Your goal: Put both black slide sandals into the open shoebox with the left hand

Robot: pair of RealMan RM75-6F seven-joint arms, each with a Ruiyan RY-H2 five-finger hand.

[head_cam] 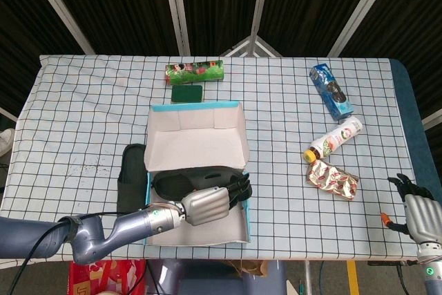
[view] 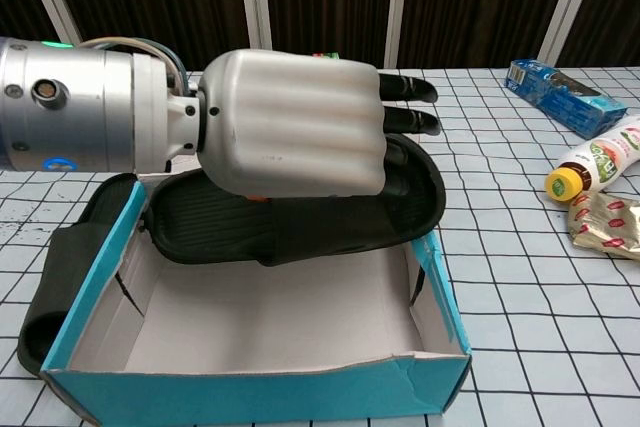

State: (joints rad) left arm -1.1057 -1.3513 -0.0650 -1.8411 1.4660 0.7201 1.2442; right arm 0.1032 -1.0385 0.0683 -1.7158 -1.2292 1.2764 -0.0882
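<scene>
The open teal shoebox (head_cam: pixel 196 233) stands near the table's front edge, its lid (head_cam: pixel 197 144) raised at the back. My left hand (head_cam: pixel 206 204) holds one black slide sandal (head_cam: pixel 181 182) over the rear half of the box. In the chest view that left hand (view: pixel 295 122) lies on top of the sandal (view: pixel 210 222), lower fingers curled onto its strap, upper fingers straighter. The sandal hangs above the box floor (view: pixel 270 317). A second black sandal (head_cam: pixel 130 177) lies on the table against the box's left wall, seen also as the sandal (view: pixel 55 282) at lower left. My right hand (head_cam: pixel 420 215) rests at the table's right front corner, fingers apart, empty.
A green printed tube (head_cam: pixel 195 72) and a green sponge (head_cam: pixel 187 93) lie behind the box. To the right are a blue cookie pack (head_cam: pixel 331 91), a white bottle (head_cam: pixel 335 138) and a crumpled foil packet (head_cam: pixel 333 179).
</scene>
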